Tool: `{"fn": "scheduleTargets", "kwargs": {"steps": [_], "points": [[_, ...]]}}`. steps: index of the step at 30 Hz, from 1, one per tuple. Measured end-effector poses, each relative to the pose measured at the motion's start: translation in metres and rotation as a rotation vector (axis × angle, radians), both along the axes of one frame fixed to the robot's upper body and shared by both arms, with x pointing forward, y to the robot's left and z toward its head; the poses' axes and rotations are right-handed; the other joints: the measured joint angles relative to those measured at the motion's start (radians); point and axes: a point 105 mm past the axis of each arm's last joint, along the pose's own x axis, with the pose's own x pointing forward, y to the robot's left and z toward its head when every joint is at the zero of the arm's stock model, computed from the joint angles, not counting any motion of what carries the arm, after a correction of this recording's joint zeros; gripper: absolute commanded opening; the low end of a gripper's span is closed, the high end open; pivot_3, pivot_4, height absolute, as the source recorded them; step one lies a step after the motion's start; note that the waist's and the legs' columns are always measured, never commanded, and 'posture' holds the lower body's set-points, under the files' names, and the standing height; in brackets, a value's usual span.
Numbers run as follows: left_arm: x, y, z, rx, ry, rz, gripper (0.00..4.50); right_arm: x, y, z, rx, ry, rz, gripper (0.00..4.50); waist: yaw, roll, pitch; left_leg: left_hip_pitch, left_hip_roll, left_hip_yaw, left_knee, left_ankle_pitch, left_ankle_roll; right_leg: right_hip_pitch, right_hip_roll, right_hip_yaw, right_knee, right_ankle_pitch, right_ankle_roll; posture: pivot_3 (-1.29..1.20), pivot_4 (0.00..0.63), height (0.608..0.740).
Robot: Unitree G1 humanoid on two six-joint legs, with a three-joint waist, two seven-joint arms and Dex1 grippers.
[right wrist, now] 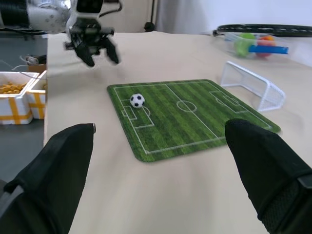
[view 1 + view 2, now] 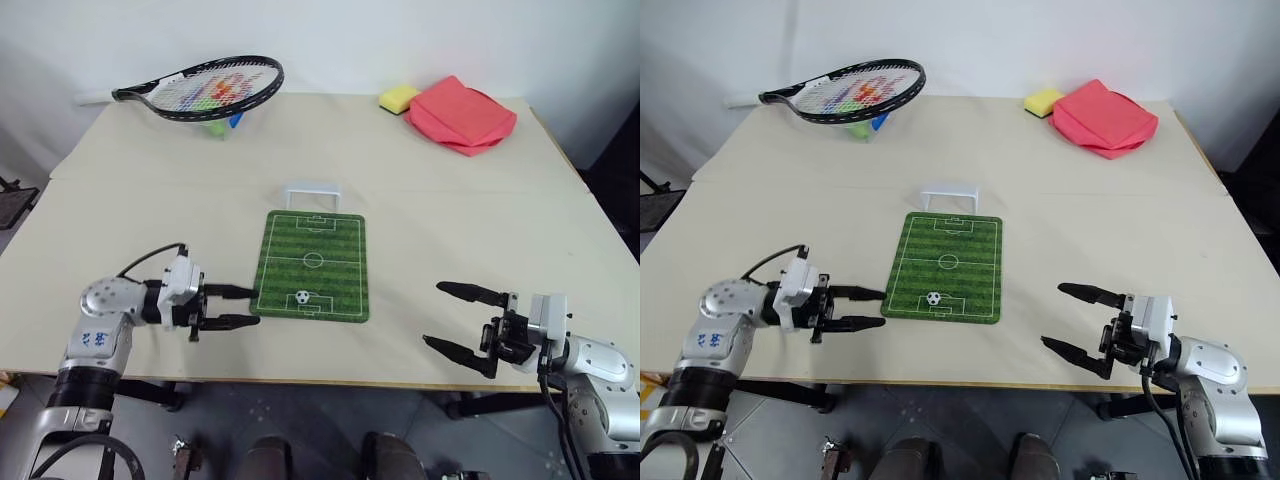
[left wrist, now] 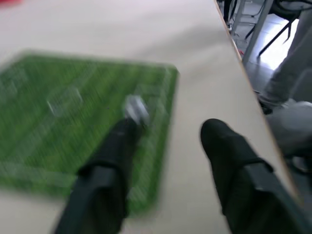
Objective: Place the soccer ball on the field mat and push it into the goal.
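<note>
While the left tool (image 2: 240, 307) hovers just off the near left corner of the mat (image 2: 335, 262), its two black fingers stand a little apart and hold nothing; they point across the surface (image 2: 450, 210) toward the mat's near edge. That low, level pose suits a sideways nudge more than a grasp, so I judge it is placed to get behind the ball (image 2: 301, 298) and drive it up the pitch.

The ball sits free on the mat, at the penalty markings by the near end, a short way in from the left tool's fingertips and touching neither of them. The first half of the task looks done, since the ball already rests on the grass print; the push remains.

The right tool (image 2: 456, 319) hangs over the near edge of the surface, well clear of the mat on its right side, fingers spread wide and empty. It seems parked out of the way so the lane stays clear.

Beyond the ball the mat runs lengthwise toward the far edge, and the goal (image 2: 314, 191) stands just past its far short end, mouth facing down the pitch, so a straight push along the middle should carry the ball in.

At the far left corner a racket (image 2: 205, 88) lies over a small tub of bright objects; near the far right corner are a red cloth (image 2: 462, 115) and a yellow sponge (image 2: 397, 98), all well apart from play.
</note>
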Motion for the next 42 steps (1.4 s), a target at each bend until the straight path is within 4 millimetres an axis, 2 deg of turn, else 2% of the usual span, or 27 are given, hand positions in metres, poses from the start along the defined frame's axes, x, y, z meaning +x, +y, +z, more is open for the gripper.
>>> {"fn": "scheduleTargets", "kwargs": {"steps": [3,4,6,8,12,15,21,30,37,40,42], "points": [[-0.006,-0.014,-0.005,-0.057,0.009,-0.021,0.2,-0.001,0.0,0.0,-0.009,-0.01,0.007,4.5,0.005,0.0,0.0,-0.001,0.0,0.0,0.0,0.0,0.001,0.0,0.0,0.0,-0.001,0.001,0.0,0.0,0.15,0.74],[-0.006,-0.024,-0.004,-0.084,0.001,-0.034,0.02,-0.002,0.0,-0.001,-0.013,-0.01,0.008,4.5,0.007,0.0,0.0,-0.001,0.0,0.0,0.001,0.0,0.001,0.0,0.0,0.0,-0.001,0.001,0.0,0.0,0.15,0.74],[-0.004,-0.044,-0.007,-0.117,-0.005,-0.06,0.02,-0.004,0.0,-0.004,-0.019,-0.001,0.01,4.5,0.006,0.0,0.0,-0.001,0.0,0.0,0.001,0.0,0.001,0.0,0.0,0.0,-0.001,0.001,0.0,0.0,0.15,0.74],[-0.001,-0.056,-0.012,-0.104,0.001,-0.062,0.02,-0.006,0.0,-0.007,-0.021,0.004,0.01,4.5,0.0,0.0,0.0,0.0,0.0,0.0,0.0,0.0,0.0,0.0,0.0,0.0,-0.001,0.001,0.0,0.0,0.15,0.74],[0.022,-0.063,-0.012,-0.047,-0.016,-0.007,0.02,-0.006,-0.001,-0.009,-0.02,0.01,0.004,4.5,-0.003,0.0,0.0,0.001,0.0,0.002,0.001,0.0,0.0,0.0,0.0,0.001,-0.001,0.001,0.0,0.0,0.15,0.74],[0.032,-0.066,-0.009,-0.045,-0.017,0.01,0.02,-0.006,-0.002,-0.01,-0.02,0.01,-0.003,4.5,-0.004,0.0,0.0,0.0,0.0,0.002,0.0,0.0,0.001,0.0,0.0,0.001,-0.001,0.001,0.0,0.0,0.15,0.74],[0.038,-0.078,-0.016,-0.03,0.01,-0.019,0.02,-0.006,0.0,-0.013,0.005,0.014,-0.025,4.5,-0.002,0.0,0.0,0.0,0.0,0.002,0.0,0.0,0.001,0.0,0.0,0.001,-0.002,0.001,0.0,0.0,0.15,0.74],[0.044,-0.077,-0.021,-0.004,0.008,-0.026,0.02,-0.008,0.0,-0.014,0.007,0.007,-0.049,4.5,-0.002,0.0,0.0,0.0,0.0,0.003,0.0,0.0,0.001,0.0,0.0,0.001,-0.001,0.001,0.001,0.0,0.15,0.74],[0.089,-0.094,-0.009,-0.093,-0.051,0.194,0.02,-0.005,0.001,-0.011,0.04,-0.005,-0.091,4.5,0.001,0.0,0.0,-0.001,-0.001,0.003,0.002,0.0,0.001,0.001,0.0,0.001,-0.003,0.003,0.002,0.0,0.15,0.74],[0.107,-0.091,0.003,-0.145,-0.096,0.317,0.02,0.002,0.002,-0.01,0.072,-0.015,-0.155,4.5,-0.005,0.0,0.0,0.0,0.0,0.003,0.0,0.0,0.001,0.0,0.0,0.001,-0.003,0.003,0.002,0.0,0.15,0.74],[0.107,-0.087,0.012,-0.189,-0.13,0.321,0.02,0.012,0.002,-0.01,0.123,-0.025,-0.252,4.5,-0.01,0.0,0.0,0.0,0.0,0.004,0.0,0.0,0.001,0.0,0.0,0.002,-0.003,0.003,0.002,0.0,0.15,0.74]]}}
